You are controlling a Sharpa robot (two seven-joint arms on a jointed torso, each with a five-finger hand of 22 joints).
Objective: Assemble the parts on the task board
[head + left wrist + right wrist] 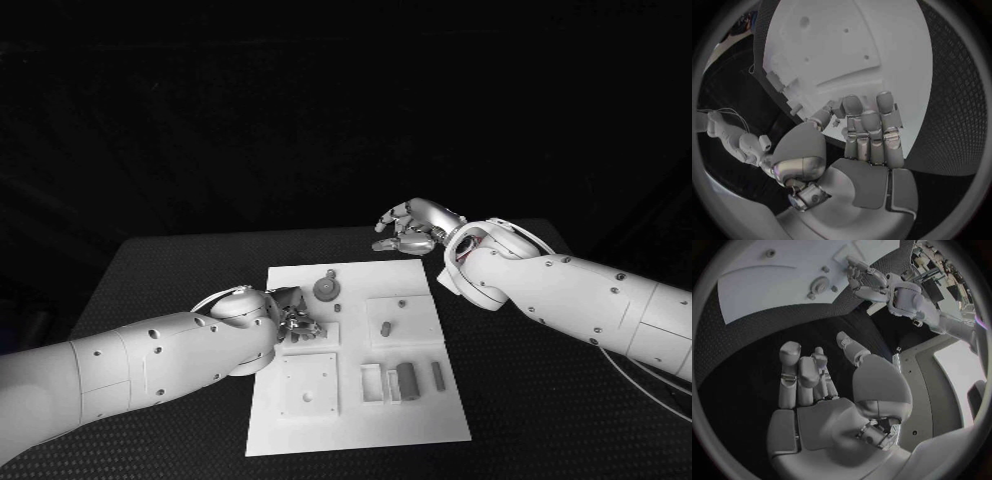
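Observation:
The white task board (433,425) lies lengthwise in the middle of the table. On it are a round grey part (329,290) near the far end, a small peg (385,327), and two grey bars (407,379) beside a white holder. My left hand (296,318) is over the board's left edge, fingertips down by a raised block. In the left wrist view its fingers (870,125) reach side by side to the board's edge (848,50), thumb close; a small piece shows between them, hold unclear. My right hand (411,228) hovers past the board's far edge, fingers loosely apart (801,372), holding nothing.
A square white plate (309,385) with a hole sits on the board's near left, another square (400,310) at mid right. Black table (173,270) surrounds the board. In the right wrist view the board (761,285) and my left hand (870,277) lie ahead.

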